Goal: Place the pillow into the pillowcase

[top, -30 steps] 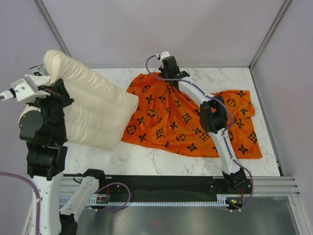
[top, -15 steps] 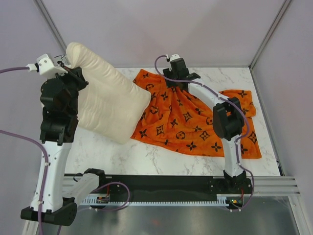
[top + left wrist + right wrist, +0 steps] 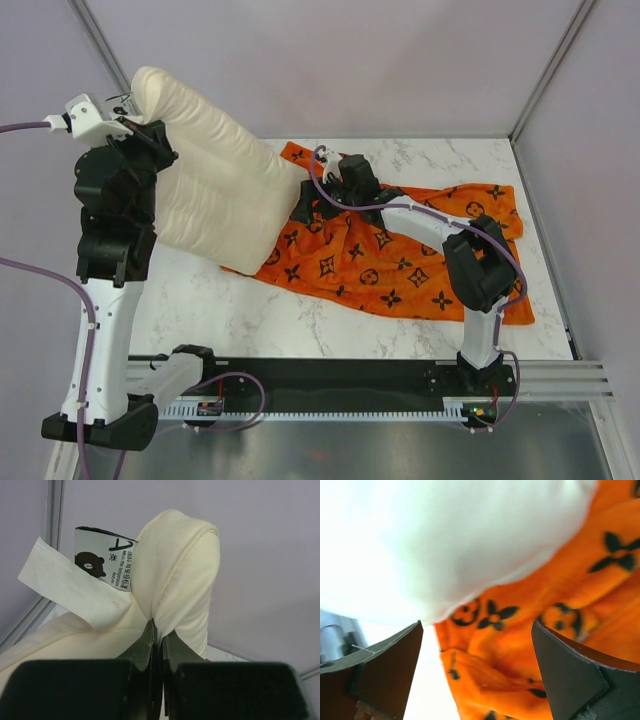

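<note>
While the left arm [image 3: 105, 250] stands tall at the left side, its left jaws are pressed together on a pinched fold of the pillow [image 3: 215, 190] at its upper left corner, holding that corner high. From there the pillow slopes down to the right. Its lower end lies over the left edge of the pillowcase [image 3: 400, 265].

Seen from the left wrist, the two black jaws meet with only a thin ridge of cream cloth caught between them. A printed label [image 3: 106, 555] with a small bear and a plain white tag [image 3: 70, 587] stick out just left of the pinch.

The pillowcase lies wrinkled across the right half of the marble tabletop [image 3: 200, 300]. The right arm [image 3: 470, 270] reaches left over it, with the right jaws just beside the pillow's lower end. Seen from the right wrist, those jaws stand wide apart and grip nothing. Orange cloth with black motifs shows between them, and the pillow's white bulk fills the upper part of that view. Whether either jaw tip touches the cloth, I cannot tell.
</note>
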